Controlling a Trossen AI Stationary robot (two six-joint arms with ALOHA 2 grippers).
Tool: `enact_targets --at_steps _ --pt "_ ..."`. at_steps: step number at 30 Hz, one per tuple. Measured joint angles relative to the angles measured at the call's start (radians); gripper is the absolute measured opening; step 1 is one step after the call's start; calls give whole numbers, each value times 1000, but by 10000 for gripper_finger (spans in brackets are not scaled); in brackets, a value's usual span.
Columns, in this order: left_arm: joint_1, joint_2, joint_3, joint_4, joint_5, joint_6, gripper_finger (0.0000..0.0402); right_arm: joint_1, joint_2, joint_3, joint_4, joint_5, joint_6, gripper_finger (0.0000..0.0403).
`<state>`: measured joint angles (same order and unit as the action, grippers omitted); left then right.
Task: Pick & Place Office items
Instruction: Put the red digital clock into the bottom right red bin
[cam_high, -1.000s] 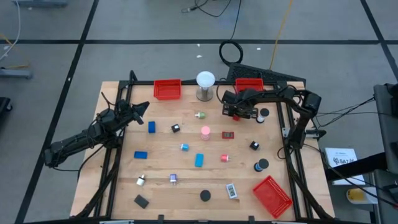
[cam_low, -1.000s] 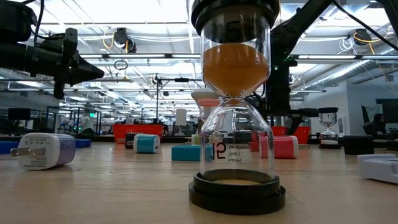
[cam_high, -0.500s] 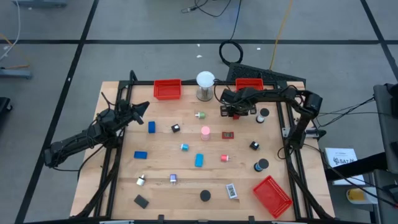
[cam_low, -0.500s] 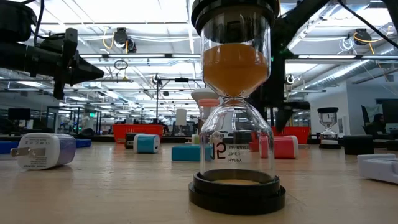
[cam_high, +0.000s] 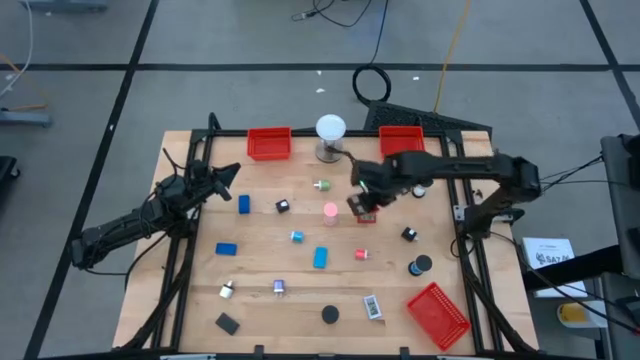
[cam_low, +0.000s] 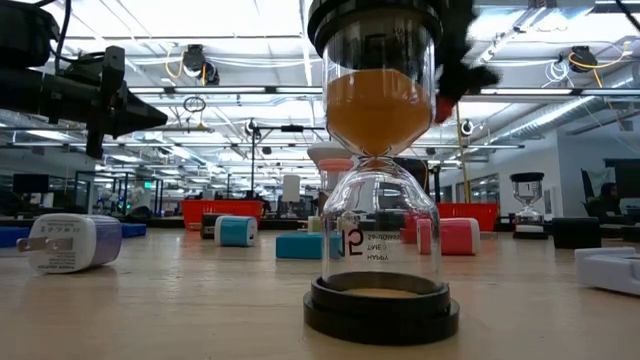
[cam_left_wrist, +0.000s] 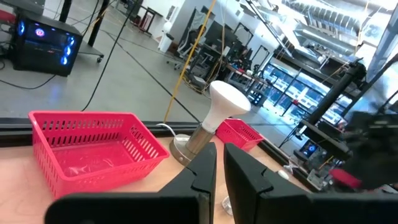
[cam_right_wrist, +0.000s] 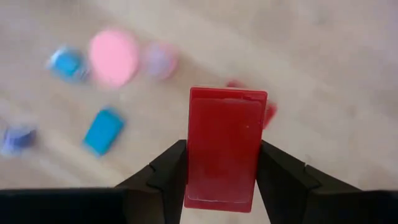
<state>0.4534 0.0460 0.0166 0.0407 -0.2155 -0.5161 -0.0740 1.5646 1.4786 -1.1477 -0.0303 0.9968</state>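
Observation:
Small office items lie scattered on the wooden table (cam_high: 190, 290): blue blocks (cam_high: 320, 258), a pink disc (cam_high: 330, 211), black discs (cam_high: 329, 314) and a white piece (cam_high: 372, 306). My right gripper (cam_high: 362, 203) hangs above the table's middle, shut on a flat red block (cam_right_wrist: 222, 146). In the low view it is a blur (cam_low: 455, 75) near the top. My left gripper (cam_high: 228, 174) waits level at the far left, shut, with nothing in it; its fingers (cam_left_wrist: 205, 171) point at the white globe (cam_left_wrist: 227, 102). My right gripper pinches the red block by its two long sides (cam_right_wrist: 194, 158), one finger on each. The fingers (cam_right_wrist: 165, 171) come from above, pointing steeply down, and lie along the block. The block sticks out past the fingertips and is lifted clear of the table.
Red mesh trays stand at the far left (cam_high: 268, 143), far right (cam_high: 401, 137) and near right corner (cam_high: 437, 312). The white globe (cam_high: 330, 130) stands between the two far trays. An hourglass (cam_low: 380, 200) and a white plug (cam_low: 70, 243) fill the low view's front.
My right gripper has risen from the table near the far right tray and swung toward the table's middle and near edge, rolling as it went. The red block has come up with it, clear of the table.

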Motion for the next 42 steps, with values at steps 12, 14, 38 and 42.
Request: enact_targets --at_steps 12,14,38,42 --pt "0 42 0 -7 27 23 31 485 -82 5 -104 -10 500 152" --pt "0 55 0 -7 28 21 31 542 -81 -2 -115 -10 553 151" --pt "-1 74 -2 11 52 34 31 1039 -81 -375 228 -53 876 152" --pt "-1 74 -2 10 54 34 31 1033 -81 -465 321 -51 841 156"
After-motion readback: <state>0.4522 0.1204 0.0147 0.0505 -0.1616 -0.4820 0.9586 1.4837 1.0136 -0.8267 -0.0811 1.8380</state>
